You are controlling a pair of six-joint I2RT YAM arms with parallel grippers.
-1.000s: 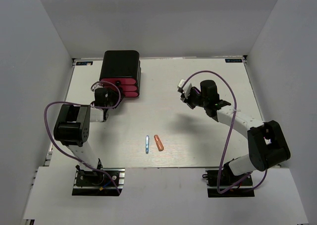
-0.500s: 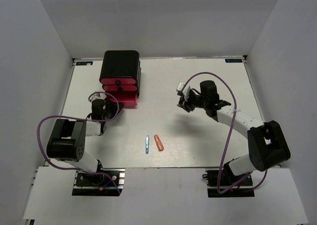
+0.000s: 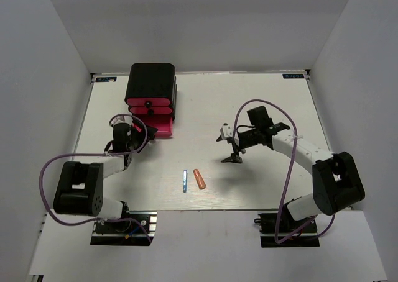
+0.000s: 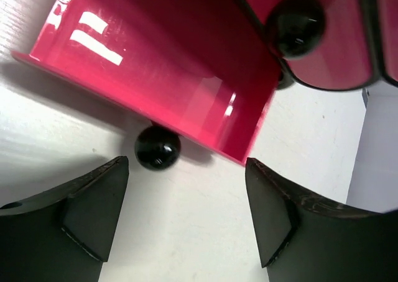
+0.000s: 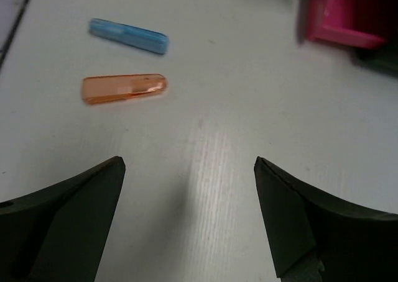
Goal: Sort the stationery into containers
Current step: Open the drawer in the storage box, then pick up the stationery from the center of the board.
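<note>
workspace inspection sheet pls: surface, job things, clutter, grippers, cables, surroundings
surface: white table, bare apart from the job's things
job's things: blue pen and orange marker lie side by side near the front; black box far left, its lowest pink drawer open, upper two shut; other stationery not in view
clutter: nothing seen
grippers: left gripper open, empty, at the open drawer's knob; right gripper open, empty, over the table
cables: purple cable loops along each arm, clear of the items
surroundings: plain pale walls on three sides
</note>
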